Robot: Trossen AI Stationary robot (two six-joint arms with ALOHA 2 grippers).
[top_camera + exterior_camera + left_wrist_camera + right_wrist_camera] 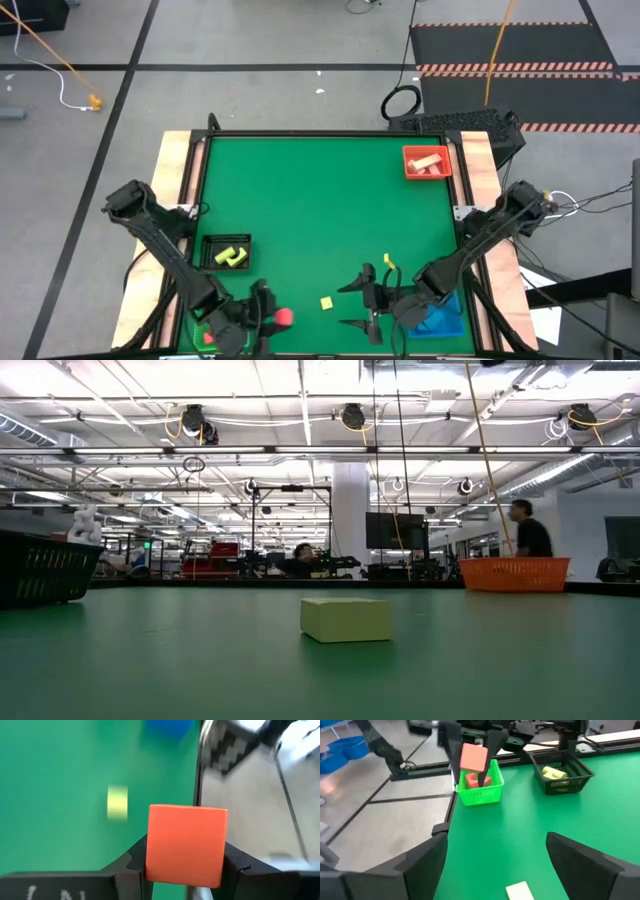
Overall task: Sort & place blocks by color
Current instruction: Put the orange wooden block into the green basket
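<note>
Green felt table [310,200] in a bright workshop. Left gripper [185,862] clamps red cube block [186,845] above green basket [480,795]; right gripper [368,303] open near yellow flat block [326,302].

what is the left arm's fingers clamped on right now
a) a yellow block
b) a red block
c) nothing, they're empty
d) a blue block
b: the left gripper has its fingers pressed on both sides of a red block, and the right wrist view shows that same red block held above the green basket.
</note>
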